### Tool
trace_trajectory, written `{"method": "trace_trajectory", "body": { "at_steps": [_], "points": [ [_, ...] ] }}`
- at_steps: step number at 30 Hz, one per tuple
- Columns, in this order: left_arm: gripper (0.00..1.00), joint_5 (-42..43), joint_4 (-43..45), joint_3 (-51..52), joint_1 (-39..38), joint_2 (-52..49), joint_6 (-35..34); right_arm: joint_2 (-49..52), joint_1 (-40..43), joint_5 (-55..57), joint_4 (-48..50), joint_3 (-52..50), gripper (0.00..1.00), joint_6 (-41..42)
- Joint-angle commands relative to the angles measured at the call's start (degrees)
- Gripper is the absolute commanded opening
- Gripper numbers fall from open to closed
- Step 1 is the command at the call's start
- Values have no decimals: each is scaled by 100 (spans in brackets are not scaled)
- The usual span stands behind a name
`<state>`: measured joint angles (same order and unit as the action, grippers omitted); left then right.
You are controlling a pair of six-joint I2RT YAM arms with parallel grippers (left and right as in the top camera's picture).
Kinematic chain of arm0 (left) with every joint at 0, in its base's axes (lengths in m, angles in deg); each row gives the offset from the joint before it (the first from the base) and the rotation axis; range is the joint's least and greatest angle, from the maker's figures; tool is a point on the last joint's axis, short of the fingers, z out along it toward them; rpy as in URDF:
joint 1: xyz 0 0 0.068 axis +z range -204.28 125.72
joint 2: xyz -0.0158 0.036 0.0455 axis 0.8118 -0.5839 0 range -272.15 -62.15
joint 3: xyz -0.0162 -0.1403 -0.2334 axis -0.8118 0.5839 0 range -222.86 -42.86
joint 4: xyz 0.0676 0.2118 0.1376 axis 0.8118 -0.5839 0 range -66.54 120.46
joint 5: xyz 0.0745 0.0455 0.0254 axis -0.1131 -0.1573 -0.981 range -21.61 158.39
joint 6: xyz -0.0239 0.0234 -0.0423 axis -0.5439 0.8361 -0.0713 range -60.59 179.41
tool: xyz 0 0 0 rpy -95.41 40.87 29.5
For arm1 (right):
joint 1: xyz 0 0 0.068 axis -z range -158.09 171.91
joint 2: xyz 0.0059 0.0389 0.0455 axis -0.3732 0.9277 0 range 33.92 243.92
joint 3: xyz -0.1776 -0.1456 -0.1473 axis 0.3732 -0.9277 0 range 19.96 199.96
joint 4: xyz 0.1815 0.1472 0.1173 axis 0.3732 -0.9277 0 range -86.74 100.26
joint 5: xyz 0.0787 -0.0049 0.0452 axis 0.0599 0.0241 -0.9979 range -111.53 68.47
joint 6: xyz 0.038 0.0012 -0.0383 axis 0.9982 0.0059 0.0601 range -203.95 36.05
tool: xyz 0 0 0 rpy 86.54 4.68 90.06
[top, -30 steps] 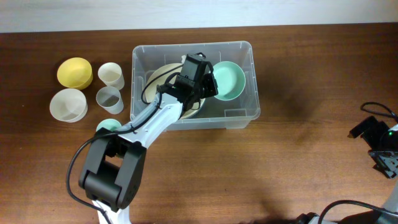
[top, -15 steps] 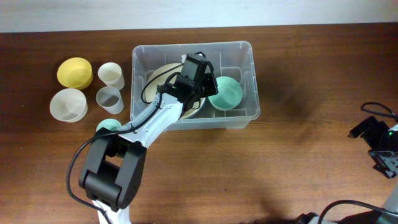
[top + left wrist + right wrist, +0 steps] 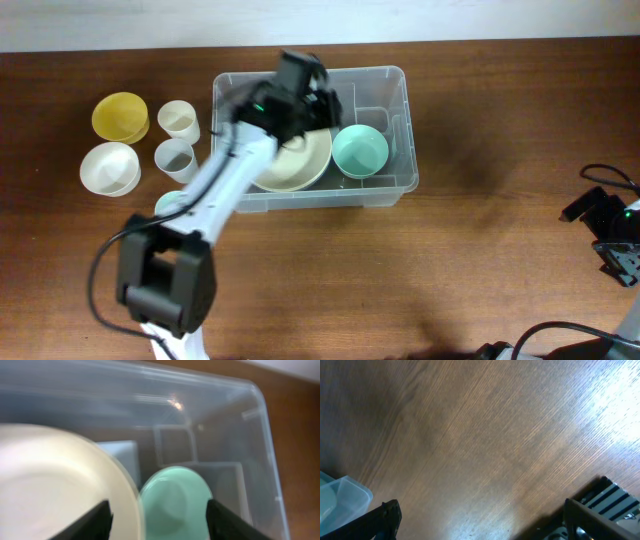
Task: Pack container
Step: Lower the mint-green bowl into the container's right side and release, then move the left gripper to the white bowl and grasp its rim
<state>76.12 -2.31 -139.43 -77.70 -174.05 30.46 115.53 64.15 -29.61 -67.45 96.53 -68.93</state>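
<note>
From overhead, the container sits upright on the table, mid-width and towards the far edge. Its mouth faces up and its long axis runs left to right, parallel to that edge. Inside it, a cream plate lies on the left and a mint bowl just beside it on the right. The left claw hangs over the far half of the bin; blur makes its fingers hard to read here. A yellow bowl, a white bowl and two pale cups wait well to the left. In the left wrist view, the left claw is released, its fingers wide apart with nothing between them, and the mint bowl rests below on the bin's floor, apparently touching the plate's edge. The step in hand appears to be letting go of the plate. To do it well, the arm should rise straight up until the fingers clear the rim, then swing left, so that neither dish nor wall is nudged. In the right wrist view, the right claw is spread wide and empty above bare wood, with only a corner of the container showing at the left.
</note>
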Motion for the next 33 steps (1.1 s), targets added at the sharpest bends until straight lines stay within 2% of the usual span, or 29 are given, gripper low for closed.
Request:
{"method": "trace_trajectory", "body": {
  "at_steps": [1,3,6,7,9,16,22,26,33],
  "points": [
    [65,-546,-820,-761,640,769,337,-11,17,-31,20,-7,99,44],
    [81,-855,-1296,-940,999,1040,337,-11,17,-33,20,-7,99,44],
    [87,-946,-1744,-966,1687,1491,334,-11,17,-31,20,-7,99,44],
    [93,-946,-1873,-966,1899,1596,330,-11,17,-33,20,-7,99,44],
    [97,-949,-2214,-966,2435,1773,236,-11,17,-33,20,-7,99,44],
    [99,-944,-2920,-942,3799,1390,118,-11,17,-31,20,-7,99,44],
    [99,-737,-3130,-942,4203,275,109,-11,17,-33,20,-7,99,44],
    [99,-726,-3270,-942,4417,-247,-328,-11,17,-33,20,-7,99,44],
    [99,-758,-3565,-929,5038,-640,-492,-11,17,-31,20,-7,99,44]
  ]
}}
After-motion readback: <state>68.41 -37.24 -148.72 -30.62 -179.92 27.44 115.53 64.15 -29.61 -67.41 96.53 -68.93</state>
